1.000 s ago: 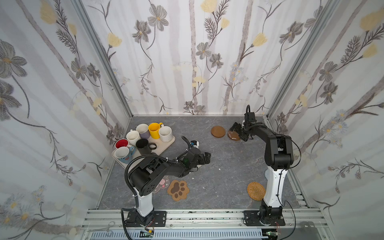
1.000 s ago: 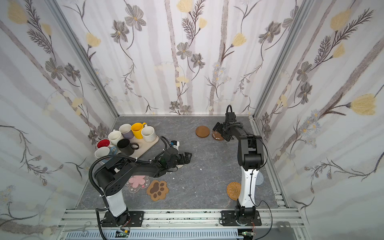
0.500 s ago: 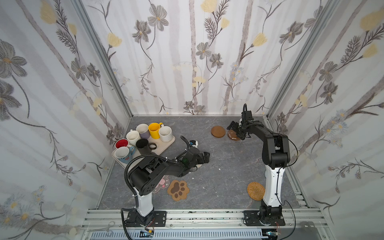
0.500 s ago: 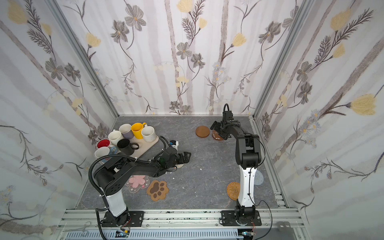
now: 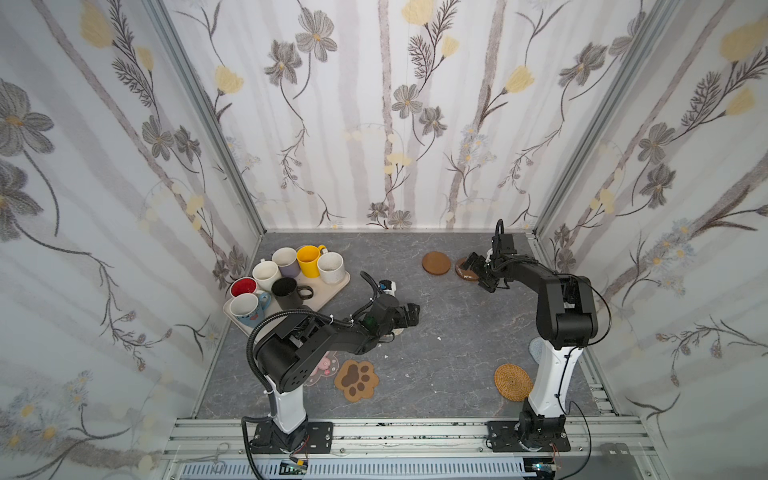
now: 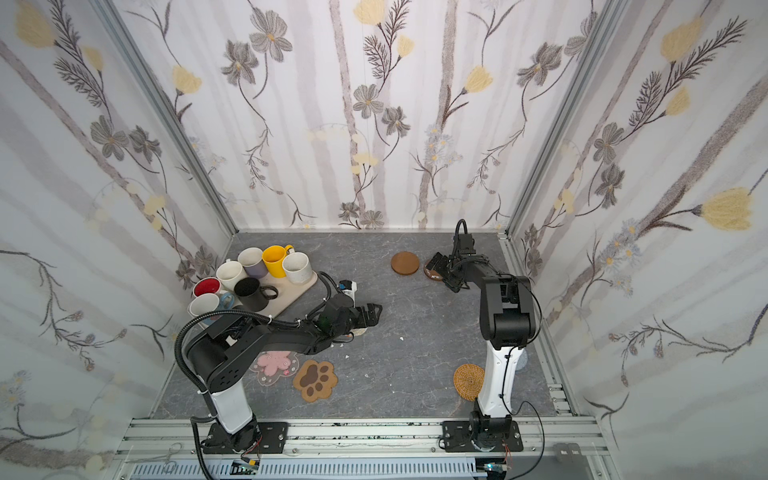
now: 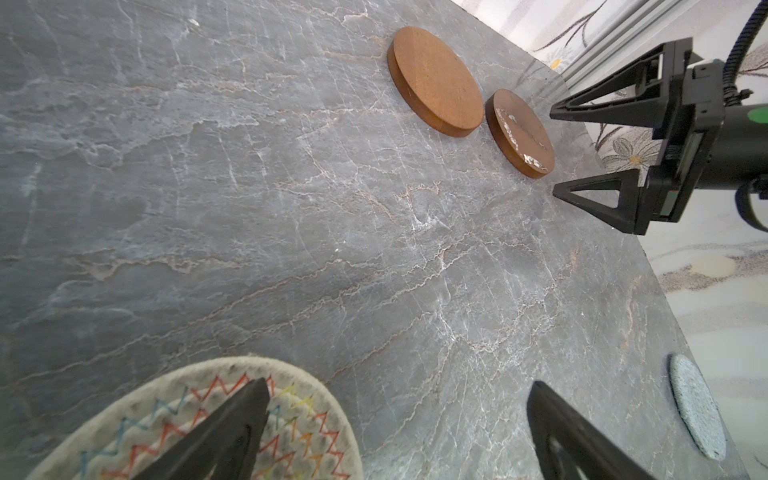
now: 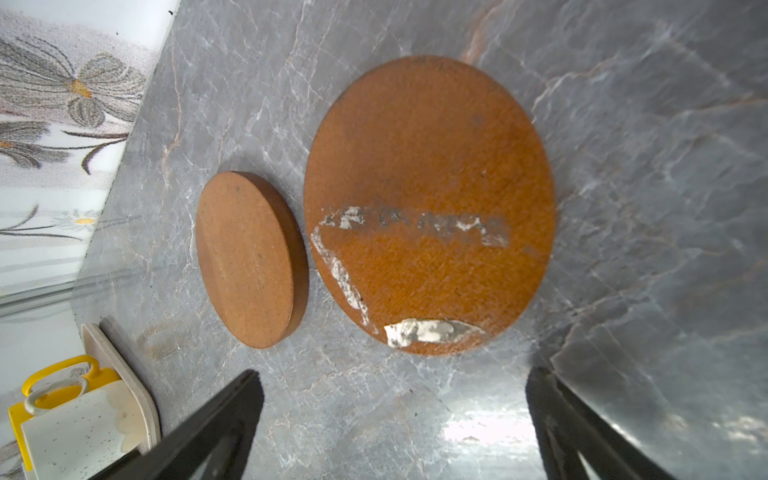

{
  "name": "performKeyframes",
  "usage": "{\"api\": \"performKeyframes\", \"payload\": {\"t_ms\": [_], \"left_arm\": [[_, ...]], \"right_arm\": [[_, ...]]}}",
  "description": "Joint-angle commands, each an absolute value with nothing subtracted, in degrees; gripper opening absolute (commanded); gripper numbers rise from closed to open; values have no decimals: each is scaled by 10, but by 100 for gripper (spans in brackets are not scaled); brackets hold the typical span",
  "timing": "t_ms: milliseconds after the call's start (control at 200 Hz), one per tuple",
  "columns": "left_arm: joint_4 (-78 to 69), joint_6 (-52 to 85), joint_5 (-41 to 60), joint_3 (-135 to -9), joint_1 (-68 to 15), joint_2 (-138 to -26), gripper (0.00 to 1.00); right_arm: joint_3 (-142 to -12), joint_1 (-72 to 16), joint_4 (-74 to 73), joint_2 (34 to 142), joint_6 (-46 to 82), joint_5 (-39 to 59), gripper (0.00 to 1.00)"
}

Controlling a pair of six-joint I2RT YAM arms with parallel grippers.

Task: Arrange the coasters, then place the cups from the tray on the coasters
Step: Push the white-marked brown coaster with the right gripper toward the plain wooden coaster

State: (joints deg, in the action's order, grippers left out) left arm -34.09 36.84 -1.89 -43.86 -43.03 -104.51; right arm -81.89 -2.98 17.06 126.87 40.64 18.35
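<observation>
The counter (image 5: 436,332) is a dark grey slab veined like marble, glossy enough to throw back a patch of light in the right wrist view, with a few white crumbs across its middle. White wallpaper with grey and yellow flowers (image 5: 374,124) closes it in on three sides. An aluminium post (image 5: 208,118) stands at each far corner, and a metal rail (image 5: 415,432) along the near edge carries both arm bases.

The beige tray (image 5: 328,293) sits at the far left, and all seven cups stand on it — yellow mug (image 5: 308,259), lilac mug (image 5: 286,261), black mug (image 5: 286,291), red-lined white mug (image 5: 244,287), blue patterned mug (image 5: 247,307), plain off-white mug (image 5: 266,272) and speckled off-white mug (image 5: 331,266).

The coasters lie scattered. The clean wooden disc (image 5: 436,262) and the scuffed wooden disc (image 8: 428,203) sit just beside each other near the far wall, a narrow gap between them. The paw-shaped coaster (image 5: 356,380) and pink-flower coaster (image 6: 274,362) lie near the left arm's base, and the rattan coaster (image 5: 513,381) and grey round coaster (image 7: 696,405) near the right arm's base.

The left hand (image 7: 397,388) hangs low over the middle of the counter, jaws wide apart and empty. The pale woven coaster (image 7: 208,415) lies under one finger; whether they touch I cannot tell. The right hand (image 8: 397,376) — jaws spread, holding nothing — sits just short of the scuffed wooden disc.
</observation>
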Motion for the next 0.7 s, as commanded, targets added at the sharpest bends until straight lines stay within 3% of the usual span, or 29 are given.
{"api": "performKeyframes", "payload": {"t_ms": [0,520,694], "left_arm": [[-355,374,-21,-438,-430,-1044,100],[-353,374,-25,-435,-424,-1037,100],[-344,381,-27,-408,-416,-989,100]], "right_arm": [[-818,-29,119,1272,426,205,100],[-905,-31,114,1338,444,229,100],[-925,-36,138,1328,380,216,100]]}}
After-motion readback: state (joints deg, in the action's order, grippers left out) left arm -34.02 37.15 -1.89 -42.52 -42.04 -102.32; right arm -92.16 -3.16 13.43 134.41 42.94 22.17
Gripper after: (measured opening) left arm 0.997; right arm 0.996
